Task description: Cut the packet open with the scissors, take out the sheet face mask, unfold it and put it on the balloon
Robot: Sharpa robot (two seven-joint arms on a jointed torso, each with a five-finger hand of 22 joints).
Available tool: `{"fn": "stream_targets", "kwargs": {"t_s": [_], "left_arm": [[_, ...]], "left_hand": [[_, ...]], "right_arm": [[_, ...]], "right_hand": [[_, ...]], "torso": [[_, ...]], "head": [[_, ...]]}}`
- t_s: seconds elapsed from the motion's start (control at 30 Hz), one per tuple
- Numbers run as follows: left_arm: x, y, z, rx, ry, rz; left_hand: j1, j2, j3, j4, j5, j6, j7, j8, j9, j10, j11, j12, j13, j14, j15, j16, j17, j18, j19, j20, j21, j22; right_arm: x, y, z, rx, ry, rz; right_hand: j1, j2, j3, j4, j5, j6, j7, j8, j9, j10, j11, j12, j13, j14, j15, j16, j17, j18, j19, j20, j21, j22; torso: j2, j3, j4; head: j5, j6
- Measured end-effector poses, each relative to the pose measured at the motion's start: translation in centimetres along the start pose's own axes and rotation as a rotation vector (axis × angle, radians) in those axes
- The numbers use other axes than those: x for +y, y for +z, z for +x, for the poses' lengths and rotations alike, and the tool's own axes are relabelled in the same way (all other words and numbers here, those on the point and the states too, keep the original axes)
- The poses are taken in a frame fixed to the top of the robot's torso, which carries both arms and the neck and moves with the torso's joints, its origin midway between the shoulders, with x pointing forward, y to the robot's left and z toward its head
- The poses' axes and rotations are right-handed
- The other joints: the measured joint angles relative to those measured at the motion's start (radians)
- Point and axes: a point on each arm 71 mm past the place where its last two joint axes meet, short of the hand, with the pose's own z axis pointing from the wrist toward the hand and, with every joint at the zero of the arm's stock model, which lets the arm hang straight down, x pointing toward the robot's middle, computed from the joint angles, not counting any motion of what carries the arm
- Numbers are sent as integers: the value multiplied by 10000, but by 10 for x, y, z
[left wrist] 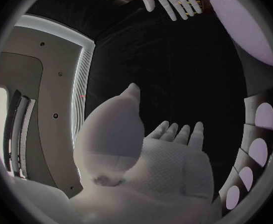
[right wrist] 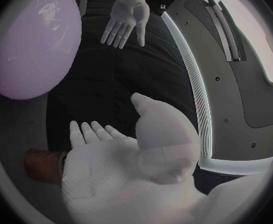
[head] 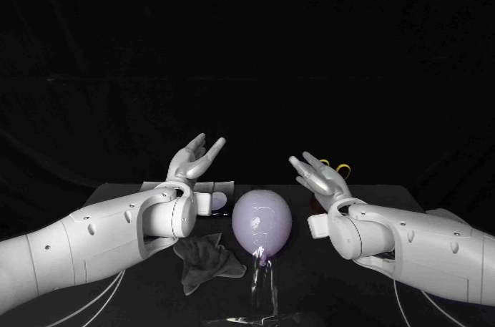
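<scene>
Fingers of the left hand [head: 194,161] and right hand [head: 317,175] are spread, grasping nothing, with the balloon [head: 260,220] between them, probably to keep clear of it.

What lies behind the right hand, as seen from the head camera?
Yellow handle loops of the scissors show just past the right hand. The hand covers the rest, so the blades cannot be seen.

No text, label, brand, number or sign can be read in any view. Packet [head: 217,201]: any print on it is too small to make out.
</scene>
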Motion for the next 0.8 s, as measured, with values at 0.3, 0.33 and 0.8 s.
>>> {"fn": "stream_targets", "kwargs": {"t_s": [0.3,0.33,0.8], "left_arm": [[-1,2,1,415,-367,35],[-2,1,-1,455,-416,23],[-3,-3,-18,680,-742,-51]], "left_hand": [[655,52,70,124,0,230,-2,143,75,226,299,48,43,214,206,97,114,153,26,117,40,15],[773,71,144,183,0,327,-1,200,100,315,387,93,56,355,259,152,158,156,-4,147,40,15],[1381,83,1194,53,38,3170,204,1711,894,3859,1087,772,371,4070,222,1526,1180,153,3718,167,1546,760]], "right_arm": [[0,5,6,1371,5,137],[1,5,3,1370,-121,43],[17,7,-23,911,-1537,-1287]], "right_hand": [[848,-147,8,-238,312,1054,84,429,289,1132,111,183,112,1037,85,311,210,157,363,136,207,99],[915,-182,10,-283,312,1189,90,478,325,1299,115,209,125,1196,94,355,241,158,395,127,244,110],[1492,-324,-101,-624,311,2842,227,1128,774,3472,175,415,261,3115,118,826,560,154,1058,157,558,233]], "torso": [[0,0,-7],[2,0,-12],[40,55,-49]], "head": [[0,-1],[-26,3],[-130,28]]}}
